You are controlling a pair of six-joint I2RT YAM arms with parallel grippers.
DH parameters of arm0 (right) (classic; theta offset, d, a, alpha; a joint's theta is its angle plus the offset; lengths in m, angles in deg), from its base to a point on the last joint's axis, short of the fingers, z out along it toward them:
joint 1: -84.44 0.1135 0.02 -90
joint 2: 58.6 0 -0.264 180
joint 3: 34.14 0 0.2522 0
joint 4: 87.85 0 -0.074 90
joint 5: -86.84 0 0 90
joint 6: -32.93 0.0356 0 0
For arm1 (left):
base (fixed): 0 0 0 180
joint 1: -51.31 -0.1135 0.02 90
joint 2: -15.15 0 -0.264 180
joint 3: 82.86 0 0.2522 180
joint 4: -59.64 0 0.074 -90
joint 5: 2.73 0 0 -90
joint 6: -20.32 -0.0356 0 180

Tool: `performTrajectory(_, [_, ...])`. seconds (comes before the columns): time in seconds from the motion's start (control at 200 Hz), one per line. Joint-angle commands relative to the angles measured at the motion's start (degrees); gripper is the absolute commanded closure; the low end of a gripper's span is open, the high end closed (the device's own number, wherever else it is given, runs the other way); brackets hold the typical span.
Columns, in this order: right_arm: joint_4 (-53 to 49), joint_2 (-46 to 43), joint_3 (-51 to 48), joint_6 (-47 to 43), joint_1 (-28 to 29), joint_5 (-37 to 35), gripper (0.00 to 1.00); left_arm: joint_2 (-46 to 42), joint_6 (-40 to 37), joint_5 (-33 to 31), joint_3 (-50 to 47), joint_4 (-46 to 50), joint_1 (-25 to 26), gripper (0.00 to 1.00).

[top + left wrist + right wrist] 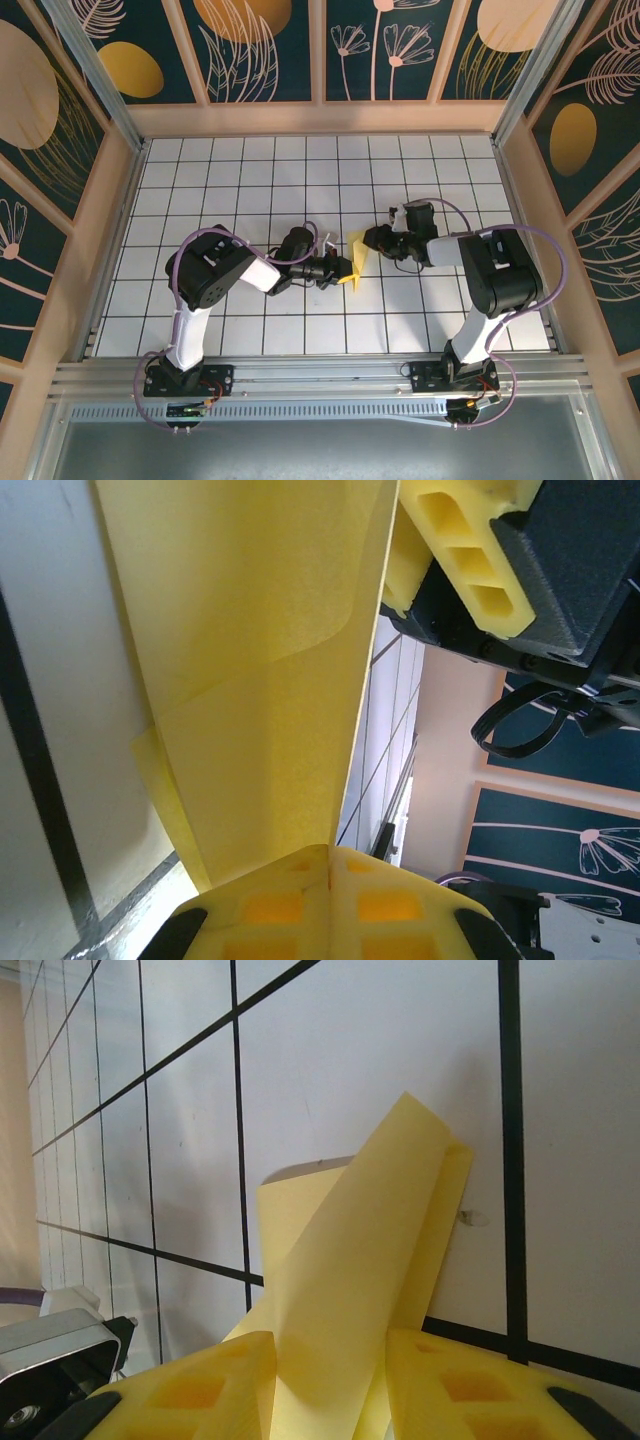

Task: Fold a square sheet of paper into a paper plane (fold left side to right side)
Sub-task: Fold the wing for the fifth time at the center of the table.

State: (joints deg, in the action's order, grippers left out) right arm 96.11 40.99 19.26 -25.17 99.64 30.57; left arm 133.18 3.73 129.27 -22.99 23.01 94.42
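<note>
The pale-yellow sheet of paper (357, 259) is folded and stands up off the table between both grippers. My left gripper (342, 271) is shut on the sheet's lower edge. In the left wrist view its pads (290, 910) meet with the paper (250, 660) rising out of the seam at the left gripper's tips (330, 852). My right gripper (373, 241) reaches the sheet from the far right. In the right wrist view a layered flap of paper (350, 1250) passes through the gap of the right gripper (330, 1345), whose fingers (200, 1385) stand apart around it.
The white grid table (250, 180) stretches all round the paper. Wooden walls (100, 240) fence it left, right and back. A metal rail (320, 375) with both arm bases runs along the near edge. The right gripper's yellow fingers stand on either side of the paper.
</note>
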Motion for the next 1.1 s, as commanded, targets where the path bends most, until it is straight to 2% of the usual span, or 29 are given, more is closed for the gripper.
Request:
performTrajectory(0.0, [-2.66,1.64,1.83,-0.26,0.85,-1.83,0.65,1.14,0.42,0.86,-0.46,-2.69,-0.31,1.00])
performTrajectory(0.165, [-5.32,2.87,3.04,-1.08,1.57,-3.59,0.65,1.40,0.42,0.73,-0.58,-2.78,-0.31,1.00])
performTrajectory(0.465, [-8.41,4.49,4.31,-2.37,2.29,-5.70,0.66,0.74,-0.40,0.63,-0.92,-2.46,-0.29,0.82])
performTrajectory(0.741, [-7.96,4.52,4.04,-2.28,2.38,-5.44,0.66,-3.16,-5.15,-0.92,0.43,5.93,-0.84,0.66])
performTrajectory(0.951, [-8.08,4.41,4.05,-2.46,2.37,-5.62,0.66,-4.55,-7.57,-1.70,1.18,9.88,-2.92,0.62])
performTrajectory(1.091, [-8.21,4.40,4.07,-2.46,2.33,-5.61,0.66,-2.95,-11.01,-1.75,5.39,15.30,-3.21,0.62])
